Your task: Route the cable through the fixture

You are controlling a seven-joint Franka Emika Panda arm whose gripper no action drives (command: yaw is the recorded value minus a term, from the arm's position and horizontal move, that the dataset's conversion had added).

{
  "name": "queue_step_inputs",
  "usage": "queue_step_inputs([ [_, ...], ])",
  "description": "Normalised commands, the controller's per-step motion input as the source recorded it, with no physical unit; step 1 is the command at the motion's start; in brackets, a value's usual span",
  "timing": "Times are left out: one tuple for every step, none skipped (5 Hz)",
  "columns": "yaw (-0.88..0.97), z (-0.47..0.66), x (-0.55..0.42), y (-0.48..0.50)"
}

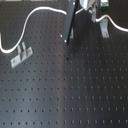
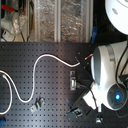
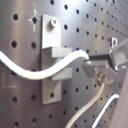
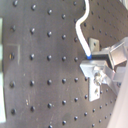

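Note:
The white cable (image 1: 35,14) runs from the first exterior view's left edge up in an arc to my gripper (image 1: 93,12), then on past a metal clip (image 1: 104,28). In the first wrist view the cable (image 3: 30,74) lies across a grey metal fixture (image 3: 52,30), passing between its two blocks, and ends in my gripper (image 3: 93,64). The gripper is shut on the cable just beside the fixture. The second wrist view shows the cable (image 4: 80,30) coming down into the gripper (image 4: 93,62). In the second exterior view the cable (image 2: 35,75) loops across the board, and the arm hides the gripper.
A second metal clip (image 1: 20,55) stands on the black perforated board (image 1: 75,90) at the first exterior view's left. Another fixture (image 2: 74,80) and a small clip (image 2: 37,104) show in the second exterior view. The white arm (image 2: 107,70) covers that board's right side.

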Motion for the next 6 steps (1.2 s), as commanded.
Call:
queue_step_inputs([
  [0.7,0.05,0.027,-0.077],
  [0.51,0.02,-0.167,-0.304],
  [0.38,0.01,-0.303,-0.416],
  [0.15,0.0,0.027,-0.053],
  [0.04,0.0,-0.104,-0.047],
  [0.0,0.0,-0.052,0.118],
])
